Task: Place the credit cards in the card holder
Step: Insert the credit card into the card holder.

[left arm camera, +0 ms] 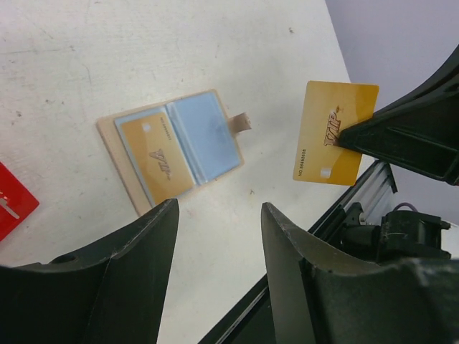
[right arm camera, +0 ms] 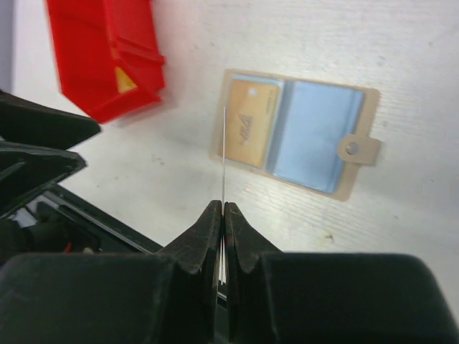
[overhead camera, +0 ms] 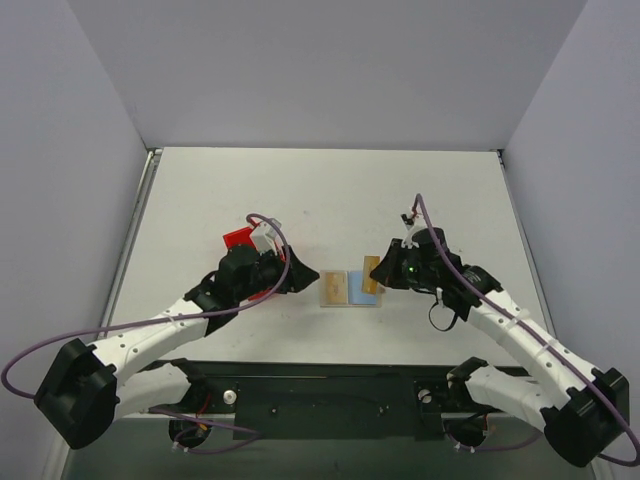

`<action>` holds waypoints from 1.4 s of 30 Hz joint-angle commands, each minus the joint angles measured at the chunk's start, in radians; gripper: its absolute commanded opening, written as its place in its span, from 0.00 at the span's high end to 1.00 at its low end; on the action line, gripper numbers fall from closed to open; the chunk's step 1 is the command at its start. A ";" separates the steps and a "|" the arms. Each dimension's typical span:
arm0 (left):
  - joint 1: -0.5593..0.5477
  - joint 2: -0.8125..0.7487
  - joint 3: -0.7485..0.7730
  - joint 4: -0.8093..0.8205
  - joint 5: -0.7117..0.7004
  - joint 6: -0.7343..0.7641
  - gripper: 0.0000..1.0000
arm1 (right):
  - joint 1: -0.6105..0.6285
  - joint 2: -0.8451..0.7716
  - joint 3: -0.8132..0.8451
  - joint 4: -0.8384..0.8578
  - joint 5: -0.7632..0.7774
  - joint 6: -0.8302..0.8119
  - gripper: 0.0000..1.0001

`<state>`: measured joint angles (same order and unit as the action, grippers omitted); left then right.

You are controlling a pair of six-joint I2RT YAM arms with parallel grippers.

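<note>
The card holder point(overhead camera: 347, 289) lies open on the table between the arms, blue lining up, snap tab point(right arm camera: 354, 148) out to one side. One orange-yellow credit card point(left arm camera: 158, 158) sits in its left pocket point(right arm camera: 250, 132); the other pocket point(left arm camera: 206, 135) shows only blue. My right gripper point(right arm camera: 223, 208) is shut on a second credit card point(left arm camera: 333, 133), held upright on edge above the holder's right half; it shows edge-on in the right wrist view point(right arm camera: 224, 154). My left gripper point(left arm camera: 219, 236) stands open and empty just left of the holder point(overhead camera: 300, 278).
A red plastic bin point(overhead camera: 240, 241) stands behind the left gripper, with one more card showing in it point(right arm camera: 123, 80). The table's black front rail point(left arm camera: 358, 204) runs close below both grippers. White table surface point(overhead camera: 330, 200) stretches to the back walls.
</note>
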<state>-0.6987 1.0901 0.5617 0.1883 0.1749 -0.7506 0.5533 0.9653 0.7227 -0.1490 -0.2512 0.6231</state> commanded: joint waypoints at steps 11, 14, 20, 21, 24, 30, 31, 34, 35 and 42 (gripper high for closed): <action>-0.050 0.178 0.075 0.020 -0.063 0.118 0.54 | -0.081 0.294 0.184 -0.270 -0.012 -0.114 1.00; -0.077 0.238 0.144 -0.022 -0.097 0.137 0.61 | -0.096 0.367 0.227 -0.271 -0.048 -0.123 1.00; -0.148 0.356 0.227 -0.027 -0.167 0.163 0.96 | -0.118 0.453 0.267 -0.284 -0.068 -0.138 1.00; -0.151 0.387 0.231 -0.018 -0.166 0.165 1.00 | -0.121 0.467 0.268 -0.287 -0.068 -0.144 1.00; -0.165 0.445 0.256 -0.004 -0.166 0.172 1.00 | -0.127 0.500 0.268 -0.288 -0.063 -0.155 1.00; -0.177 0.545 0.280 0.014 -0.161 0.181 1.00 | -0.128 0.547 0.267 -0.284 -0.042 -0.174 1.00; -0.177 0.550 0.279 0.017 -0.161 0.183 1.00 | -0.128 0.555 0.268 -0.284 -0.040 -0.175 1.00; -0.177 0.565 0.276 0.025 -0.158 0.183 1.00 | -0.128 0.566 0.267 -0.284 -0.031 -0.181 1.00; -0.177 0.567 0.274 0.028 -0.157 0.183 1.00 | -0.128 0.570 0.264 -0.284 -0.030 -0.183 1.00; -0.177 0.583 0.285 0.048 -0.146 0.178 1.00 | -0.128 0.573 0.244 -0.287 0.007 -0.181 1.00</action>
<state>-0.8700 1.6642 0.7967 0.1776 0.0269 -0.5858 0.4305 1.5394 0.9596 -0.3946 -0.2874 0.4511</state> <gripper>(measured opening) 0.021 0.003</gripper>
